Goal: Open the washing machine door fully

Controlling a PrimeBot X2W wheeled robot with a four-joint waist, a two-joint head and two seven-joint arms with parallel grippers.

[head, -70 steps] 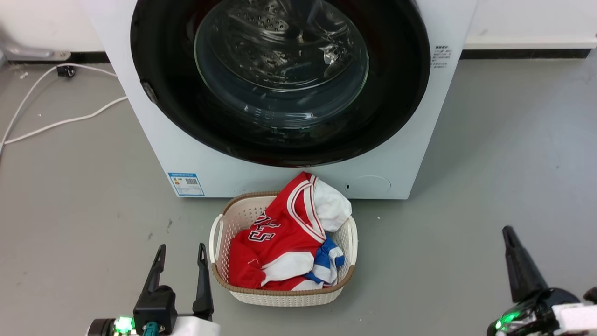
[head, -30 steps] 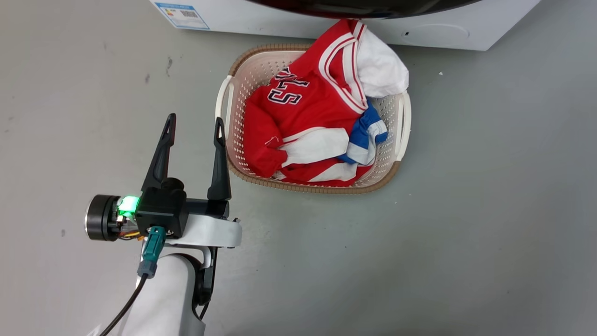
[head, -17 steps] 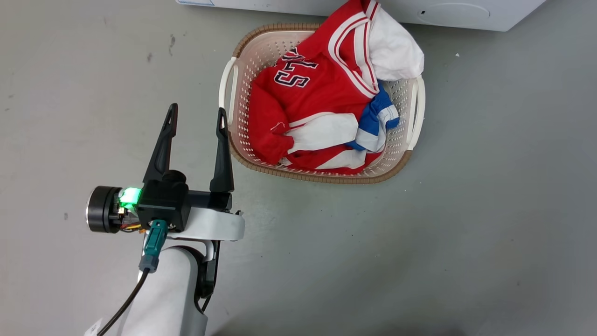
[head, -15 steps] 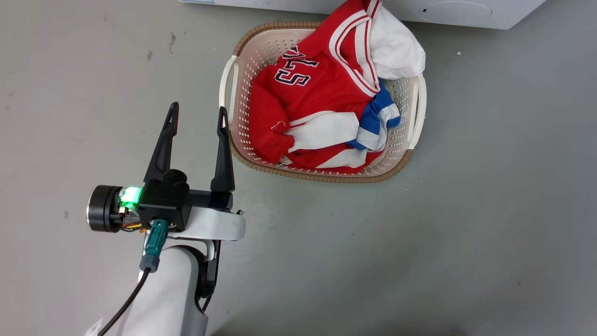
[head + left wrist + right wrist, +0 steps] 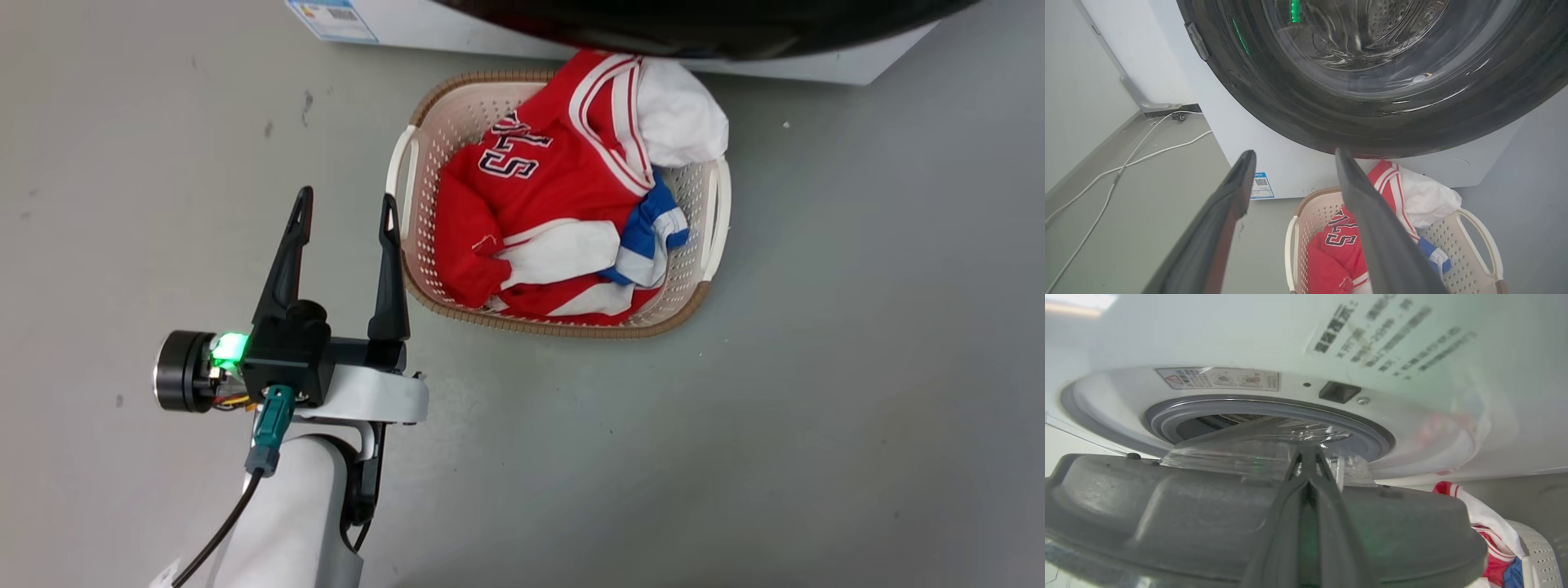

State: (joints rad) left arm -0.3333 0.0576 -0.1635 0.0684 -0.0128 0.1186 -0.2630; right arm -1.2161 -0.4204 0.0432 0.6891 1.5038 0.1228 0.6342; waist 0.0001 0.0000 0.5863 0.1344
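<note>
Glossy black washing machine door with clear glass, ahead of the matt left tool; beside it, a perforated plastic basket holds a cloth jersey on the matt floor.

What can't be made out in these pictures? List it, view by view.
Head view: the top edge cuts off the washing machine door except its lower rim, so how far open it stands is unreadable.
Right wrist view: print on the washing machine is blurred; whether the right gripper touches the door cannot be told.
Left wrist view: a finger of the left gripper hides part of the red jersey's lettering.
</note>
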